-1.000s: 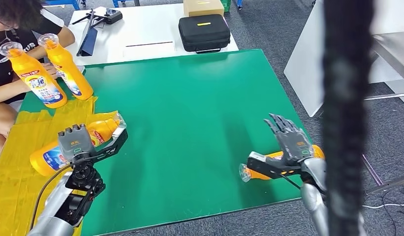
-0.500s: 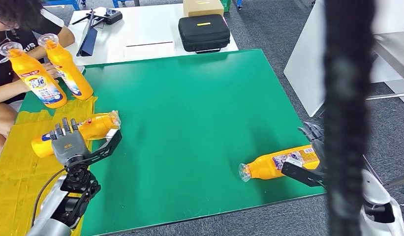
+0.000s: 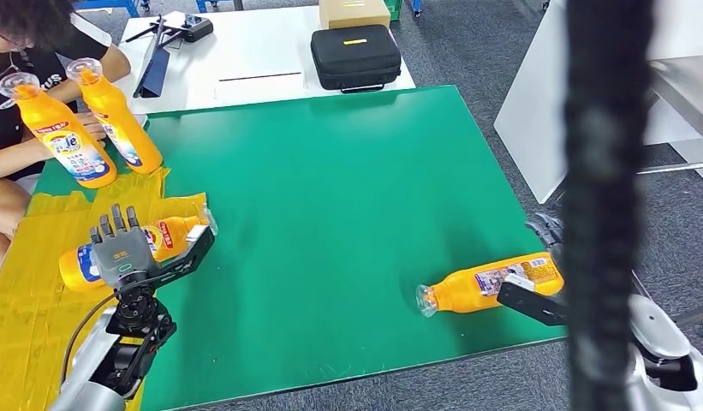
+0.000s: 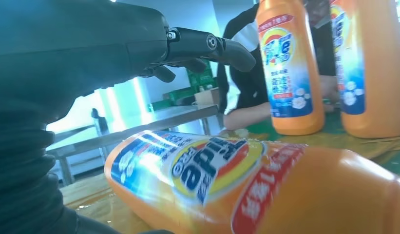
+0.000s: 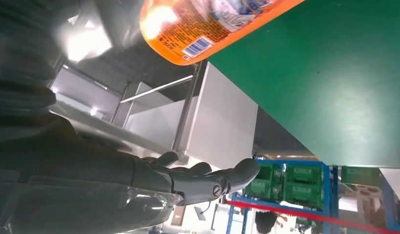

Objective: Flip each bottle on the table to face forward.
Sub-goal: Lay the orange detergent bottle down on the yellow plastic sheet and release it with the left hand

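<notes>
Head view, left robot hand point(image 3: 121, 248) spread, empty, over lying bottle point(image 3: 172, 235), right unclear.

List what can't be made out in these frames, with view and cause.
- Right robot hand: head view, mostly hidden behind the dark blurred vertical band.
- Neck of right bottle: right wrist view cuts the bottle at the picture edge.
- Left bottle: head view, middle hidden by the left robot hand, so contact is unclear.
- Bottle label text: too small in the head view.
</notes>
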Motion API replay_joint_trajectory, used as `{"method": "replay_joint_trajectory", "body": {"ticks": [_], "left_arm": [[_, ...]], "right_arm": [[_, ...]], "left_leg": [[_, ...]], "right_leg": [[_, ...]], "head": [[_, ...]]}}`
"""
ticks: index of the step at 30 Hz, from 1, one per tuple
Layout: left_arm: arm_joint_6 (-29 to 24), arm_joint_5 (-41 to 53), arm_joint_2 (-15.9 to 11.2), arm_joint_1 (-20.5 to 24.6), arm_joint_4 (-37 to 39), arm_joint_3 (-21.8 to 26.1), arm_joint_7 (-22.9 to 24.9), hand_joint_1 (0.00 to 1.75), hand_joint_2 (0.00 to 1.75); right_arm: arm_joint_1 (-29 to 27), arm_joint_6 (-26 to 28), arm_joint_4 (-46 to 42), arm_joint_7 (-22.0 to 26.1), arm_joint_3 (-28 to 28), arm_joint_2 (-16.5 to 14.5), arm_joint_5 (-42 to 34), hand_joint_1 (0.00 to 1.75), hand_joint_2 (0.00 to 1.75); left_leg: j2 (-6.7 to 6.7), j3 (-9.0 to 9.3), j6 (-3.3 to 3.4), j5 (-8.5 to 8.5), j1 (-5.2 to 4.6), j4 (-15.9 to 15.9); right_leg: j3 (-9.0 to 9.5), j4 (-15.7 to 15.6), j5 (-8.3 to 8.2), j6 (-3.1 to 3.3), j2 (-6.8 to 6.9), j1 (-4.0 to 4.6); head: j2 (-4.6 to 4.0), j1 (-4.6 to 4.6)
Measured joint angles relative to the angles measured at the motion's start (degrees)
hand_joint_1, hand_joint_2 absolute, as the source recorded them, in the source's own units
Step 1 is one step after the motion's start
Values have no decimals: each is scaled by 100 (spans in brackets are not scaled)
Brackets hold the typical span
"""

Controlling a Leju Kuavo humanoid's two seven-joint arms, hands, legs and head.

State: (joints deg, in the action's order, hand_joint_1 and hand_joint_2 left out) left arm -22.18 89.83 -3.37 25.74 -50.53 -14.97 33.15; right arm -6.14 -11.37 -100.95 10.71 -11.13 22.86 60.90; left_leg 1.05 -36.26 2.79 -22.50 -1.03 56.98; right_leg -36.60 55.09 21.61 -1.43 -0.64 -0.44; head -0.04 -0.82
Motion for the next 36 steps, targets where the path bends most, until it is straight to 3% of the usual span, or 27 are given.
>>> {"method": "replay_joint_trajectory", "body": {"ticks": [12,22,36], "left_arm": [[-270,0,169,-37,-16,144,-144,0,175],[-280,15,311,-34,-62,155,-130,0,175],[-320,15,336,-30,-53,163,-181,0,175]], "right_arm": [[52,-717,386,266,-260,284,-95,0,175],[639,-576,1400,121,319,281,138,0,175],[853,-451,1751,28,654,248,272,0,175]], "left_leg": [[-6,-1,0,-1,0,0],[-7,0,1,3,0,0],[-6,-1,1,1,0,0]], "right_leg": [[1,0,-1,0,-1,0],[2,0,-2,-1,-1,1],[2,0,-2,-1,-1,0]], "head": [[0,0],[0,0],[0,-1]]}}
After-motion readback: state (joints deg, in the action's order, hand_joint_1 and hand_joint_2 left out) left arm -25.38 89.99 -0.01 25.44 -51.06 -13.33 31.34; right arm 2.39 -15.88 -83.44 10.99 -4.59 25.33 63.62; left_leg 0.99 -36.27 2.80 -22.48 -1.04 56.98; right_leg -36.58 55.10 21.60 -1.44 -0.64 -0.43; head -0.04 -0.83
